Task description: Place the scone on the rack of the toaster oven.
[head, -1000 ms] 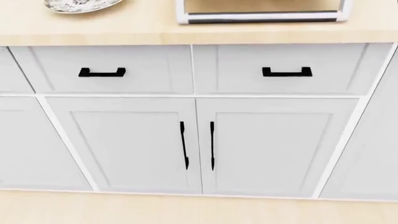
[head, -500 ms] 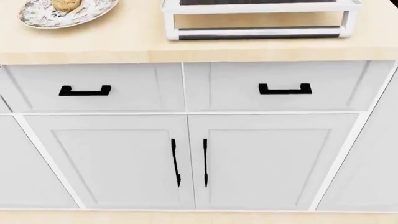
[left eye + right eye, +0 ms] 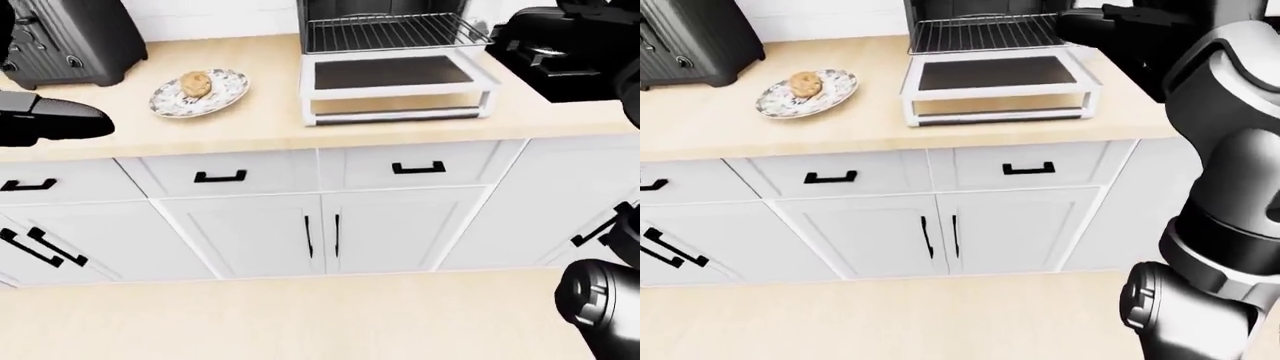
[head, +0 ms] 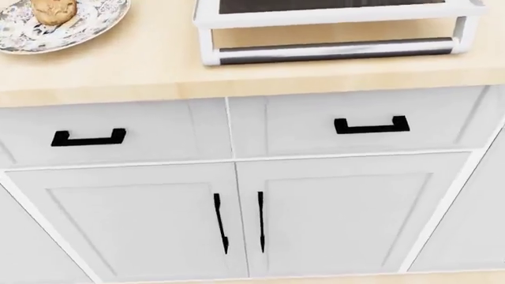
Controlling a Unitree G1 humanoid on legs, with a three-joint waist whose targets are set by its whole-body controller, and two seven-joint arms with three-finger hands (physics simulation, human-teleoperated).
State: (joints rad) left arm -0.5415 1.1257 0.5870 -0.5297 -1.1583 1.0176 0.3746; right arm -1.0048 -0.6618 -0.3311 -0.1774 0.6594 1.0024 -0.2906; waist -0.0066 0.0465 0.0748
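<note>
Everything in the head view has slid downward since the earlier frame (the camera moved, not the things), bringing the scone (image 3: 195, 84) on its plate (image 3: 232, 91) further in. It lies untouched, well to the right of the left hand (image 3: 50, 120), whose fingers probably aren't visible, so I cannot tell their state. Grasping and carrying to the toaster oven (image 3: 385, 60) rack (image 3: 390, 31) remain.
</note>
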